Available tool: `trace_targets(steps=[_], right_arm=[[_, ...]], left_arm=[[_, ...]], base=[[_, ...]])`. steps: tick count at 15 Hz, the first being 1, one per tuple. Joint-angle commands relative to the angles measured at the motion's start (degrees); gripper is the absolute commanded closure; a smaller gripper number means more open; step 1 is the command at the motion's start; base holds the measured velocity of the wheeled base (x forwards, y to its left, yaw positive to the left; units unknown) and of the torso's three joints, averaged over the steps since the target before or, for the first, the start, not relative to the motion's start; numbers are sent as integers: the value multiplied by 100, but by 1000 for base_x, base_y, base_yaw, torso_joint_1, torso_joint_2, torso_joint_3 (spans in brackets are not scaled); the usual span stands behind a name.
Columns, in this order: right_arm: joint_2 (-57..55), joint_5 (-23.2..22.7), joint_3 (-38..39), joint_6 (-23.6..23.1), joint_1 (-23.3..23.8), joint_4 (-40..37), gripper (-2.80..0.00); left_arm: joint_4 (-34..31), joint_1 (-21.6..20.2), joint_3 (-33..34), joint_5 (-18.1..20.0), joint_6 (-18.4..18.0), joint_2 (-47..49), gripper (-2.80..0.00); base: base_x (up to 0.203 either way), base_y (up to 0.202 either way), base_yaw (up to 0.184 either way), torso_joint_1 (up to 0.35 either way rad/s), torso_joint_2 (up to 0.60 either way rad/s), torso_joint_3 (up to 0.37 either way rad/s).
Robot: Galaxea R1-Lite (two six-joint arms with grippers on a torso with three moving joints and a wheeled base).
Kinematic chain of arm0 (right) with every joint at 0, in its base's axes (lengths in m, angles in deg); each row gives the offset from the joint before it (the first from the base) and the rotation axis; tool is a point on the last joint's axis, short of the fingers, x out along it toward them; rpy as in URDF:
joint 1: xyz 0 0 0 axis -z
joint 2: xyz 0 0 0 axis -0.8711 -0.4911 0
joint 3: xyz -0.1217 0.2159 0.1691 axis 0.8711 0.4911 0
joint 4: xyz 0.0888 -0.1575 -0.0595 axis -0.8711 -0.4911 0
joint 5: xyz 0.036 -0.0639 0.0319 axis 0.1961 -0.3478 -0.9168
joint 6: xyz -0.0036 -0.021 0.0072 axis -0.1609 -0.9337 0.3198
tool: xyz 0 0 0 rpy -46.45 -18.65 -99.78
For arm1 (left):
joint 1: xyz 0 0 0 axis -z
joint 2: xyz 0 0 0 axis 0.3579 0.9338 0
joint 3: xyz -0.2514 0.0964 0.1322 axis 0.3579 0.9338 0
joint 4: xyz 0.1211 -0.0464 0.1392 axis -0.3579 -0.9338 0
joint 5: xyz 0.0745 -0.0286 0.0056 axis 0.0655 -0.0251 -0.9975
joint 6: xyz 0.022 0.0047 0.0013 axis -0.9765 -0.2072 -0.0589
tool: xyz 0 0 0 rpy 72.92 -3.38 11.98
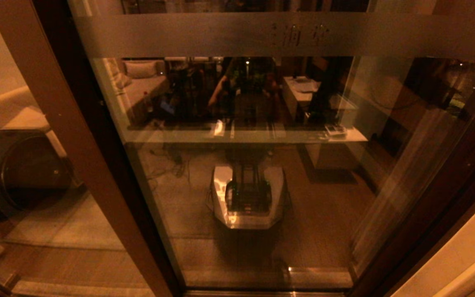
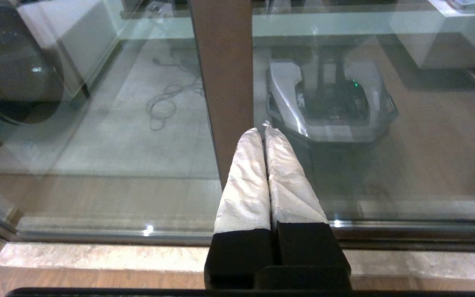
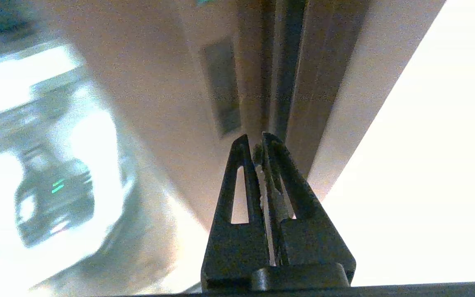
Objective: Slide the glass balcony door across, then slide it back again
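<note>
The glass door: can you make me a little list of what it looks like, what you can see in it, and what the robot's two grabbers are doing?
door: glass balcony door, tall pane in a dark brown frame
markings: broad frosted band across the top with faint characters
reflection: the robot's own base and the room behind it
left gripper: jaws shut, holding nothing, in front of a brown frame post
right gripper: jaws shut, holding nothing, tips pointing at the door's frame edge
</note>
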Motion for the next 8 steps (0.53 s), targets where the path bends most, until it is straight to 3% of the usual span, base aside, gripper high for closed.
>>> trace_targets(steps=[1,3,5,8], right_arm=[[665,-536,271,-6,130,-96,0],[1462,-1392,502,56,163,-481,0],[2382,-2542,656,242,146,-1148,0],[3718,-4630,712,766,117,-2652,0]], left_arm=[[-3,0,1,7,-2,-1,0],[-3,0,1,1,-2,-1,0],[-3,3,1,-2,-2,-1,0],[-3,0,1,7,-2,-1,0]], base=[[0,0,0,0,0,0],[0,0,0,0,0,0],[0,0,0,0,0,0],[0,0,0,0,0,0]])
